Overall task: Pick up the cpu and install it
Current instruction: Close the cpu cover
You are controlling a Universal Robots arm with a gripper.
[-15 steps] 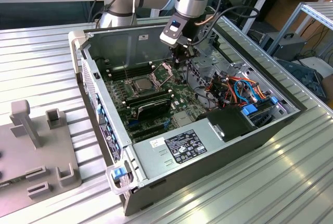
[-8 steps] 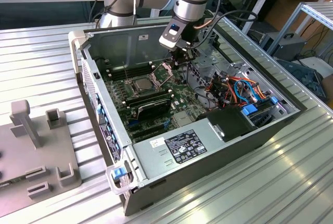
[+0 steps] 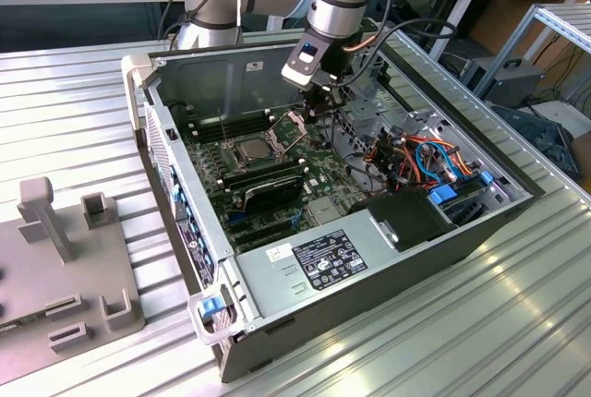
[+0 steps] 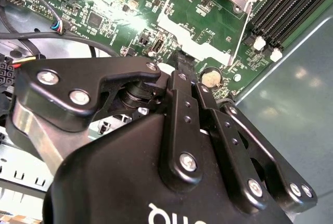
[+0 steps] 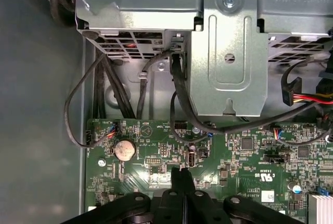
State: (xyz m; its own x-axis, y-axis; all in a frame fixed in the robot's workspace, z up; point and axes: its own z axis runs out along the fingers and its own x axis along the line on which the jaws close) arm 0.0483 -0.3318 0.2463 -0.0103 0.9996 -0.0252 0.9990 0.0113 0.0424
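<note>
The cpu (image 3: 251, 150) is a small silver-grey square lying flat in the socket on the green motherboard (image 3: 319, 185), inside the open computer case. The socket's hinged plate (image 3: 295, 126) stands raised beside it, toward the exterior view's right. My gripper (image 3: 319, 111) hangs just above the board, next to that raised plate and apart from the cpu. Both wrist views show the black fingers (image 5: 177, 179) pressed together at the tips, with nothing visible between them. In the second wrist view the gripper (image 4: 179, 60) ends at the edge of the hinged plate (image 4: 200, 31).
Long black memory sticks (image 3: 263, 185) lie in front of the socket. A coin battery (image 5: 125, 150) sits on the board near the fingertips. A metal drive cage (image 5: 229, 52) and loose cables (image 3: 406, 152) crowd the case's right side. A grey fixture (image 3: 65, 258) stands on the table at the left.
</note>
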